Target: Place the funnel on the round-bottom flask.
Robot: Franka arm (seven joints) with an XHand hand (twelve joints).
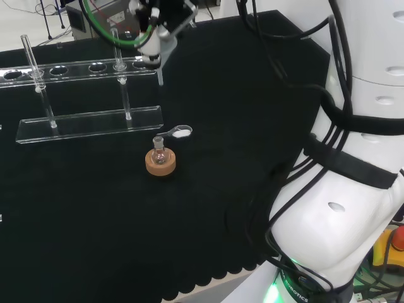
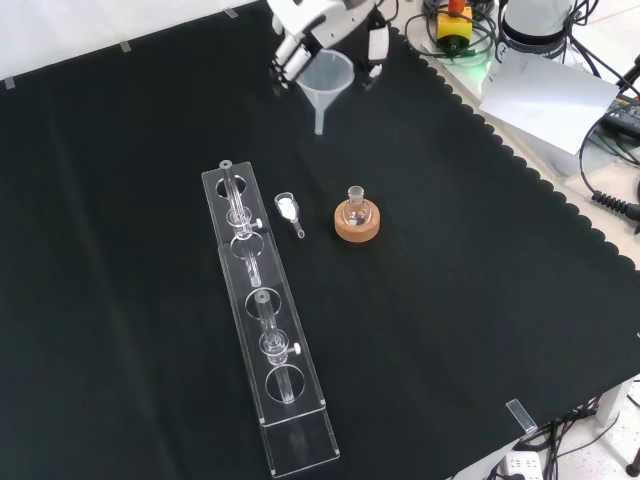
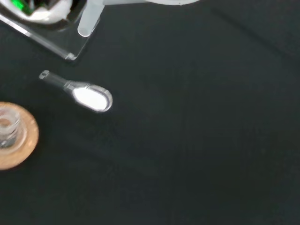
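One clear funnel (image 2: 326, 82) is held in the hand (image 2: 318, 22) at the top of the front view, its fingers (image 2: 290, 55) and thumb curled against the funnel's cone from either side. The funnel hangs upright, spout down, raised clear of the black cloth (image 2: 480, 300). The round-bottom flask (image 2: 355, 208) stands upright in a cork ring (image 2: 357, 224) near the middle of the cloth, well apart from the funnel and lower in the front view. A small clear scoop (image 2: 288, 212) with white powder in its bowl lies just left of the cork ring in that view, not touching it. A clear acrylic tube rack (image 2: 270, 350) lies further left, with glass tubes in some of its holes. In the wrist view, the funnel's spout is near the rack's corner.
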